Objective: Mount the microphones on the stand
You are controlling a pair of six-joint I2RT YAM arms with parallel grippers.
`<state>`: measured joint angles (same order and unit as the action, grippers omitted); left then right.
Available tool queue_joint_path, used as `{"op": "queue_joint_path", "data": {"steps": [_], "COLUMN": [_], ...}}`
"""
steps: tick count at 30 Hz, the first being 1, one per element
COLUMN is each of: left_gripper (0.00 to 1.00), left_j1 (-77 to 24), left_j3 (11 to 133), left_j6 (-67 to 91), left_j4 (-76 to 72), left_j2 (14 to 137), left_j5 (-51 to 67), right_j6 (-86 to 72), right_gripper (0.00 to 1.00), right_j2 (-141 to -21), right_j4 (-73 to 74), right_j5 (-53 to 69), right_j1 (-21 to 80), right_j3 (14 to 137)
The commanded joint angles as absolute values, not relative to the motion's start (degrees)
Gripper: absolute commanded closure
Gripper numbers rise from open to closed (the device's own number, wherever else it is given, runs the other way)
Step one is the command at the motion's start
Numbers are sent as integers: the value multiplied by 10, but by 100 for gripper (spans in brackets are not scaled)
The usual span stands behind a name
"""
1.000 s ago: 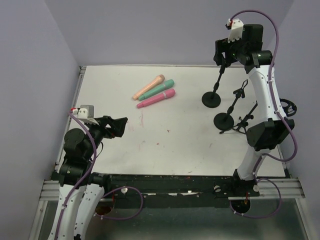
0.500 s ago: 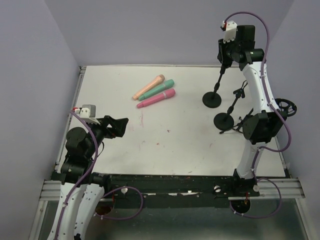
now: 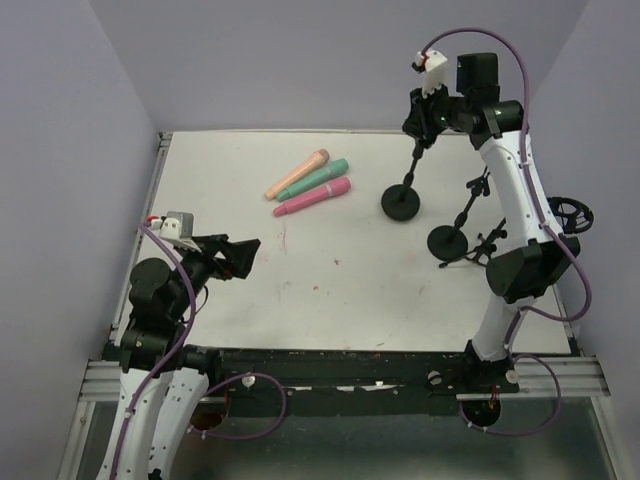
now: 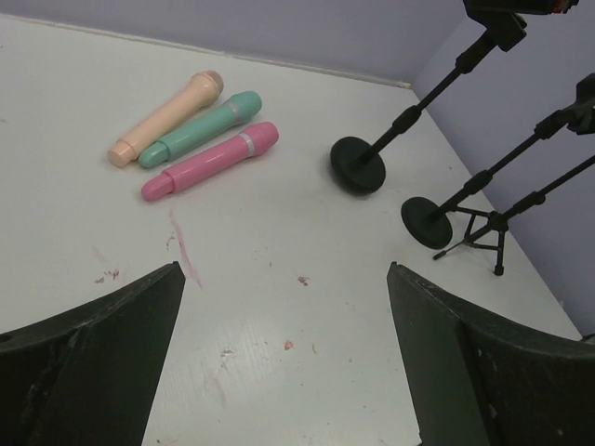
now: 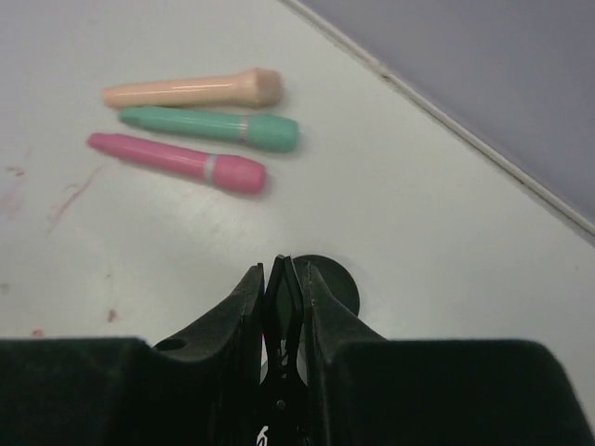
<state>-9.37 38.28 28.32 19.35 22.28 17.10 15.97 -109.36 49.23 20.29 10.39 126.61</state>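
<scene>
table [image 3: 330,300] | round-base stand [image 3: 402,200] far right, top pinched tight in right gripper [image 5: 281,276] | microphones [image 3: 310,185] side by side far-centre, axes diagonal, heads far-right, left of that stand | left gripper [image 3: 245,256] spread wide, empty, probably the nearer arm; they lie ahead of it

place: robot lab cell | evidence: white table [image 3: 350,290]; plain lilac walls [image 3: 300,60]

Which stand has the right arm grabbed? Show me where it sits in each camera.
Top external: the stand, right of centre, top clamped in the right gripper.
Left wrist: upper middle, right of the pink microphone.
Right wrist: only its round base, behind the gripper.
Shared landmark: the pink microphone.
</scene>
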Motion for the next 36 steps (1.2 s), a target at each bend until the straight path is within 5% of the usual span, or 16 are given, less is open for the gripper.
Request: {"op": "queue_joint_path", "data": {"steps": [1,13,24,30,36], "left_gripper": [2,1,2,2,2], "left_j1": [-91,-92,-114,-199,-266], "left_j3": [373,369,345,316,255], "left_j6": [261,259,270,231,165], "left_j4": [156,113,92,62,20], "left_j2": [213,231,240,247,229], "left_j5": [245,397,413,343,282], "right_j6": [191,276,308,320,318], "right_gripper": [80,82,81,69,29], "right_j2": [-992,-983,-994,-1042,-1056], "right_j4": [535,598,639,662,686], "right_j5": [351,372,374,381,423], "right_j1": [199,387,417,475,487], "right_j3": [1231,1162,1182,1199,1238]}}
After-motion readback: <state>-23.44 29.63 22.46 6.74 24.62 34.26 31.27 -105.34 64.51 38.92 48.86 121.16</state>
